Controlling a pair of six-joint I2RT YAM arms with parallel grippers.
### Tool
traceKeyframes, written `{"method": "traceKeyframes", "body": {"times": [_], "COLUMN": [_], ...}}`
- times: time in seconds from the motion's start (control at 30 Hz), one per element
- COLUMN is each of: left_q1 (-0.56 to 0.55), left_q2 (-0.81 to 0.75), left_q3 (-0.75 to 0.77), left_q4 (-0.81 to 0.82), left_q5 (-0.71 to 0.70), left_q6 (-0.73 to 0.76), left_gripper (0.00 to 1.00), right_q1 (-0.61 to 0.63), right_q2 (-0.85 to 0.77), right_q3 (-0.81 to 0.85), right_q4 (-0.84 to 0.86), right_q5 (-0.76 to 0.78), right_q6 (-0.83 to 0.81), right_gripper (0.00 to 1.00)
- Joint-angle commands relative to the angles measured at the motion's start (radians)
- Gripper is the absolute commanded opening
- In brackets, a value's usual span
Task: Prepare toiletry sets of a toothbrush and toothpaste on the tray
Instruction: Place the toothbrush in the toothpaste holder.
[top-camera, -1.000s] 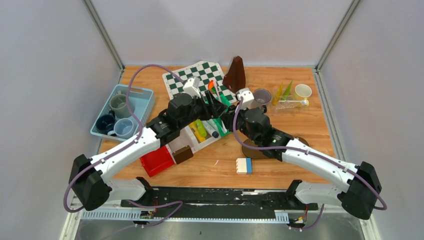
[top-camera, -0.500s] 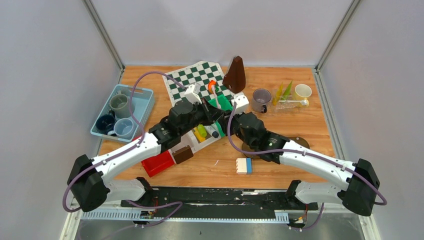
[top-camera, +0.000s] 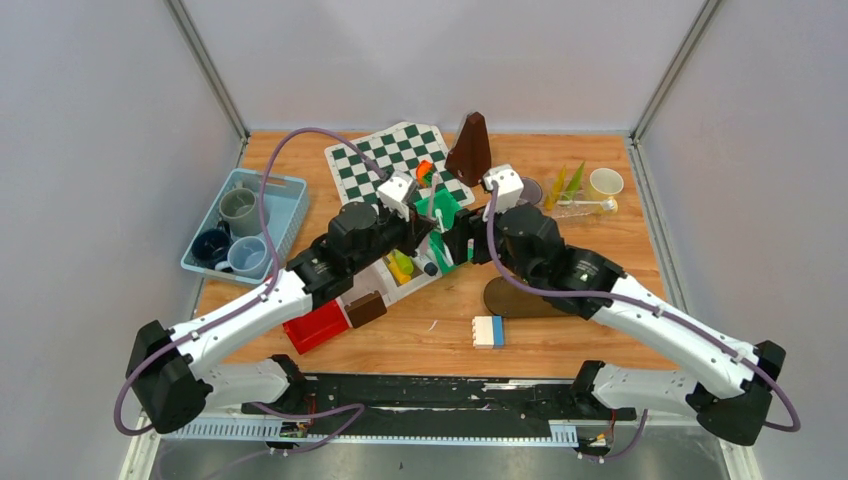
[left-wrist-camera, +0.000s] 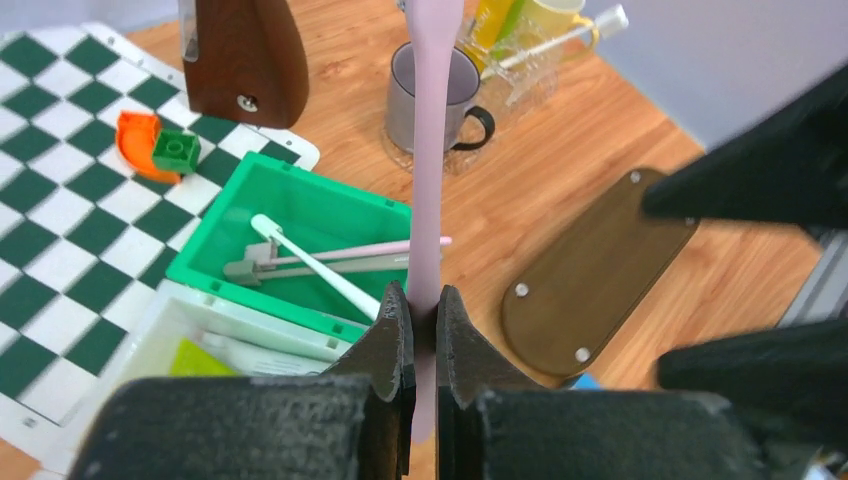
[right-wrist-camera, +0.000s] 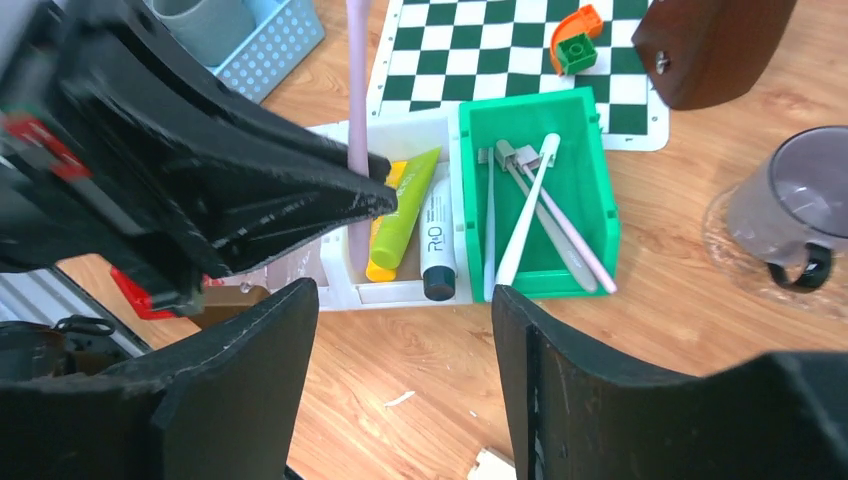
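Pinching a pink toothbrush (left-wrist-camera: 428, 150) low on its handle, the left end effector (left-wrist-camera: 422, 300) has both fingers pressed together on the stem. In the left wrist view the brush runs from there straight toward 12 o'clock. At 10 o'clock from the fingers a green bin (left-wrist-camera: 262, 283) sits partly on a chess mat (left-wrist-camera: 60, 200). A white toothbrush (left-wrist-camera: 305, 260) and some slim pale ones lie in the bin. At 12 o'clock a grey mug (left-wrist-camera: 440, 100) stands on clear plastic, just beside a clear tray (left-wrist-camera: 525, 70), with a pale yellow mug (left-wrist-camera: 560, 12) at 1 o'clock. A dark wooden piece (left-wrist-camera: 240, 50) is at 11 o'clock and an oval board (left-wrist-camera: 590, 270) at 3 o'clock.

In the right wrist view the right end effector (right-wrist-camera: 400, 295) has its fingers spread wide and holds nothing. Toward 12 o'clock from it a white bin (right-wrist-camera: 335, 275) holds a yellow-green tube (right-wrist-camera: 405, 215) and a white tube (right-wrist-camera: 437, 235) with a black cap. The green bin touches it at 1 o'clock. The left end effector comes in from 9 o'clock with the pink toothbrush pointing up. At 11 o'clock is a light blue basket (right-wrist-camera: 280, 35).

In the top view both end effectors meet over the bins in the middle of the worktop (top-camera: 430, 335). At 9 o'clock the basket holds a grey-green mug (top-camera: 240, 210), a dark blue mug (top-camera: 210, 245) and a light blue mug (top-camera: 247, 255). At 2 o'clock the clear tray carries the pale yellow mug, with yellow and green tubes (top-camera: 565, 180) beside it. A red bin (top-camera: 315, 322) lies at 7 o'clock.
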Motion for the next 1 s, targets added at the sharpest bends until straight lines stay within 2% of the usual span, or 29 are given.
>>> {"method": "traceKeyframes", "body": {"times": [0.0, 0.17, 0.5, 0.7, 0.97], "left_q1": [0.001, 0.002, 0.001, 0.001, 0.001], "left_q2": [-0.034, -0.020, 0.050, 0.137, 0.199], "left_q3": [0.041, 0.119, 0.282, 0.375, 0.459], "left_q4": [-0.030, -0.168, -0.502, -0.654, -0.774], "left_q5": [0.156, 0.307, 0.608, 0.694, 0.718], "left_q6": [0.280, 0.457, 0.670, 0.741, 0.809], "left_gripper": [0.00, 0.00, 0.00, 0.00, 0.00], "right_q1": [-0.017, -0.023, -0.023, -0.023, -0.023], "right_q2": [-0.050, -0.112, -0.275, -0.310, -0.276], "right_q3": [0.153, 0.202, 0.178, 0.161, 0.114], "right_q4": [-0.185, -0.238, -0.273, -0.271, -0.270], "right_q5": [-0.038, -0.104, -0.214, -0.312, -0.459], "right_q6": [-0.045, -0.185, -0.430, -0.602, -0.833], "right_gripper": [0.66, 0.66, 0.67, 0.66, 0.57]}}
